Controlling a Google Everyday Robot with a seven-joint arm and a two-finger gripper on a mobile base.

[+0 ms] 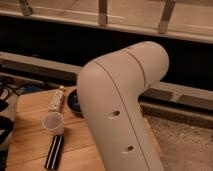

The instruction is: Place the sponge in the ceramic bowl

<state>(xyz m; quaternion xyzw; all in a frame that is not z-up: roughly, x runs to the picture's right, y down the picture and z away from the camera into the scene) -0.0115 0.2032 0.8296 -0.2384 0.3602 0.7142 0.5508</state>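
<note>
The ceramic bowl (73, 103) shows only as a dark round sliver on the wooden table (30, 140), its right part covered by my white arm (122, 110). The sponge is out of view. The gripper is also out of view, somewhere beyond the bulky arm link that fills the middle of the camera view.
A translucent whitish cup (53, 122) stands on the table in front of the bowl. A pale slim bottle-like object (56, 98) lies to the bowl's left. A black flat bar (54, 152) lies near the front edge. Dark cables (12, 92) hang at the far left. Speckled floor (185, 145) is on the right.
</note>
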